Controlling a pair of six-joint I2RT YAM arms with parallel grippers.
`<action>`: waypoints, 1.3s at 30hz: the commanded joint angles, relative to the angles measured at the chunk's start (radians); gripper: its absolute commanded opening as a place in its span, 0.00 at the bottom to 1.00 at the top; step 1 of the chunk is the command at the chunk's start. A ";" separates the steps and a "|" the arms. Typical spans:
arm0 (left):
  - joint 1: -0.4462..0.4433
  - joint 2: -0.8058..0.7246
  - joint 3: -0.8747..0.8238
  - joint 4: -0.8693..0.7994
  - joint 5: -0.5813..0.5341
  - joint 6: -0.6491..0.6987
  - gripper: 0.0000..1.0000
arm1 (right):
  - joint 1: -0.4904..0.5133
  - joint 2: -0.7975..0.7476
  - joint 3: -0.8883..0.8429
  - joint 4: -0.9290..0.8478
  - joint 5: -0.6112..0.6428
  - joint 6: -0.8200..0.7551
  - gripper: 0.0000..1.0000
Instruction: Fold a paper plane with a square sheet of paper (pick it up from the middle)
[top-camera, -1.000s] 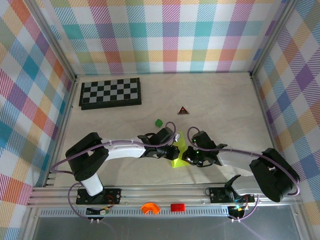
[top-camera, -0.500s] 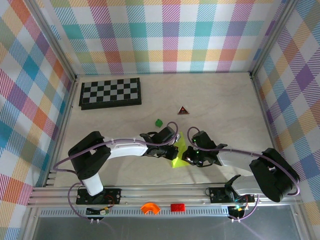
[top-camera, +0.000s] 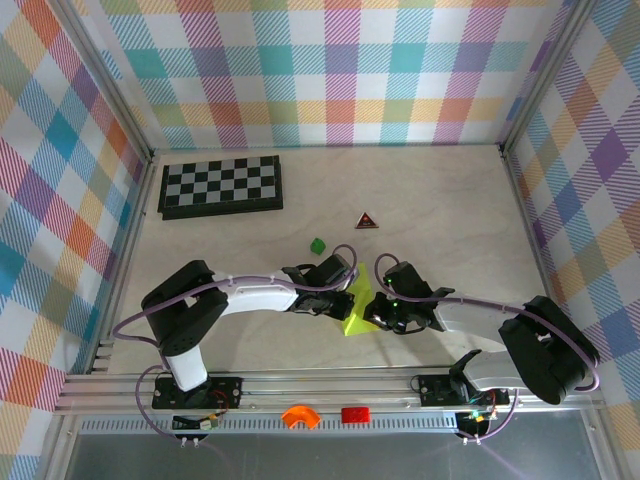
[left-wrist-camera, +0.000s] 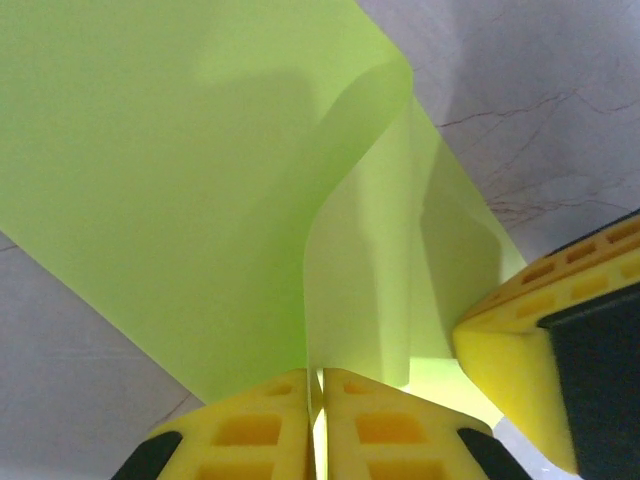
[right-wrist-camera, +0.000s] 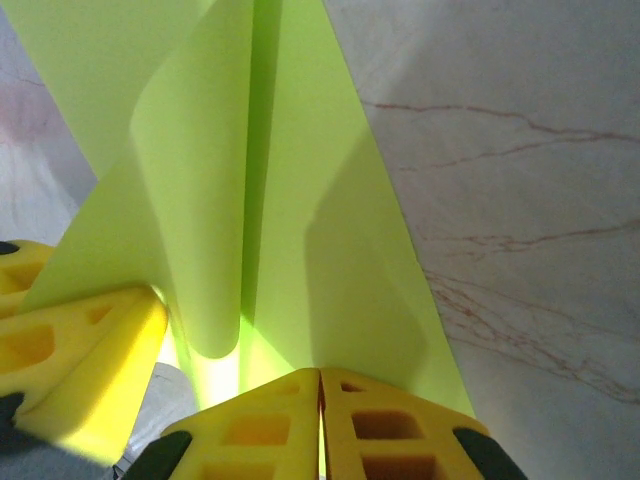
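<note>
1. The paper plane is a lime sheet at about 6 o'clock on the table, held between both grippers.
2. Left gripper: yellow fingers are pressed together with a paper edge pinched between them. It comes in from the plane's 9 o'clock side.
3. Right gripper: fingers are also together, clamped on the paper from the 3 o'clock side. The other gripper's yellow finger sits just beside it at 8 o'clock in the right wrist view.
4. Change over the last second: the left arm has crept toward 3 o'clock, bringing its gripper closer to the right one. From above, the paper now looks narrower. The right arm has barely moved, and both pinches have held.
5. Meaning, as a guess: the two sides are being squeezed in along the centre crease, which is a late fold and not a pickup.
6. Not finished: in the left wrist view one flap bows in a soft curve and is not pressed flat.
7. Risk: pushing further could buckle that flap off the crease line.
8. The green block sits at 11 o'clock from the plane, apart from it and unmoved. The chessboard is at 10 o'clock on the table, well apart.
</note>
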 joint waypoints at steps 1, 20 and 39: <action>0.014 0.018 0.014 0.002 -0.009 0.020 0.11 | -0.005 0.015 0.005 -0.067 0.033 -0.005 0.11; 0.022 0.012 -0.002 0.038 0.001 0.030 0.12 | -0.005 0.003 0.003 -0.081 0.039 -0.006 0.11; 0.024 0.035 0.005 0.053 0.024 0.045 0.13 | -0.005 -0.005 -0.002 -0.088 0.044 -0.009 0.11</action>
